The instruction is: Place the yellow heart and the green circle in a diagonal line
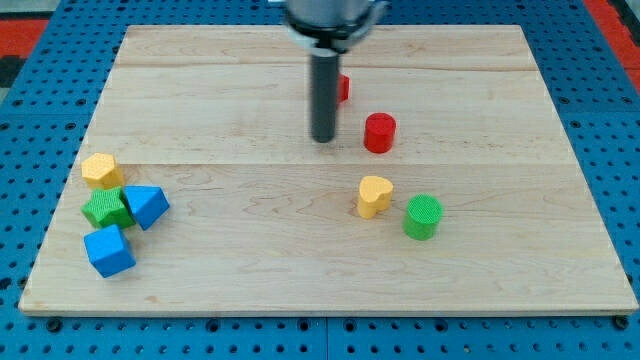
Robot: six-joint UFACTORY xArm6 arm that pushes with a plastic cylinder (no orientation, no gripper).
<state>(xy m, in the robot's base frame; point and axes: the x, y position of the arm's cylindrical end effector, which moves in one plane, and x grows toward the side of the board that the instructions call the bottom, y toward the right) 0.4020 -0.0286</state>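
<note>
The yellow heart (374,195) stands right of the board's middle. The green circle (423,216) stands just to its right and a little lower, a small gap between them. My tip (323,140) rests on the board above and to the left of the yellow heart, clear of it. The red cylinder (379,132) stands just right of my tip, apart from it.
A second red block (343,88) shows partly behind the rod near the view's top. At the board's left a cluster holds a yellow block (101,170), a green block (105,208), a blue triangular block (147,205) and a blue cube (109,250). The wooden board (250,270) lies on a blue pegboard.
</note>
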